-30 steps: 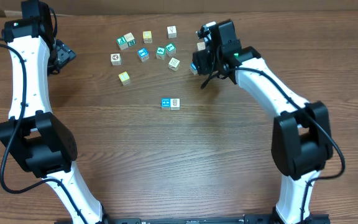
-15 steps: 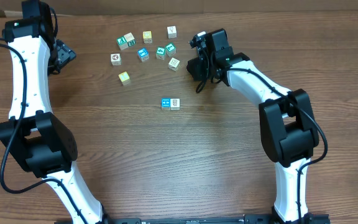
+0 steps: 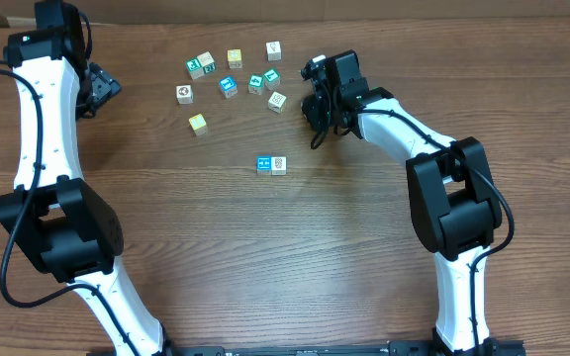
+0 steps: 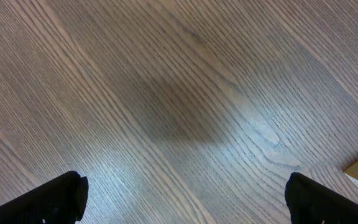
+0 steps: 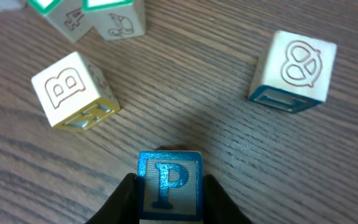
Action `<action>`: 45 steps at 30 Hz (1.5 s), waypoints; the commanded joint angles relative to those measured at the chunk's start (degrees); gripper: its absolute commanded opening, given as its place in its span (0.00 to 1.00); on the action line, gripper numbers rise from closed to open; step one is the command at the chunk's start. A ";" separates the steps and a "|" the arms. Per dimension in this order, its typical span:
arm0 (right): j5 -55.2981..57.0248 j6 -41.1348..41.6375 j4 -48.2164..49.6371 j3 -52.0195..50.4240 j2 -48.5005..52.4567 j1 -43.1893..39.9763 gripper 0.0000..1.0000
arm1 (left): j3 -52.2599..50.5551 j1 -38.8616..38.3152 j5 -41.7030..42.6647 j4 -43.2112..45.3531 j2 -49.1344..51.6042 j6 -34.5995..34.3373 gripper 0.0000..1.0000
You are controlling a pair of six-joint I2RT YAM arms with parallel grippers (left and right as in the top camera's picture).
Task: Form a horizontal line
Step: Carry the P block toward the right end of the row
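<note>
Surroundings: loose blocks [image 3: 228, 86] lie scattered across the far side of the table [image 3: 295, 247], left of the right gripper [image 3: 315, 107].
Close by: the B block [image 5: 73, 90] and the pretzel block [image 5: 294, 68] flank the held one, neither touching it.
Row: a blue block [image 3: 263, 164] and a white block [image 3: 279, 164] touch side by side mid-table, well apart from both grippers.
Right gripper: clamped on the P block [image 5: 169, 180], one finger on each side.
Left gripper [image 4: 185, 196]: spread wide, holding nothing, over bare wood at far left.

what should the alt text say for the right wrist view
The right gripper holds a blue P block between its fingers at bottom centre, over a wooden table. A pale B block sits to the left, a pretzel-picture block at upper right, and two green-edged blocks at the top edge.
</note>
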 commanded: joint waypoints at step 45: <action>7.23 24.46 -22.60 -11.65 -19.21 9.60 0.20 | 0.37 -0.48 -0.61 -0.11 -0.42 0.26 1.00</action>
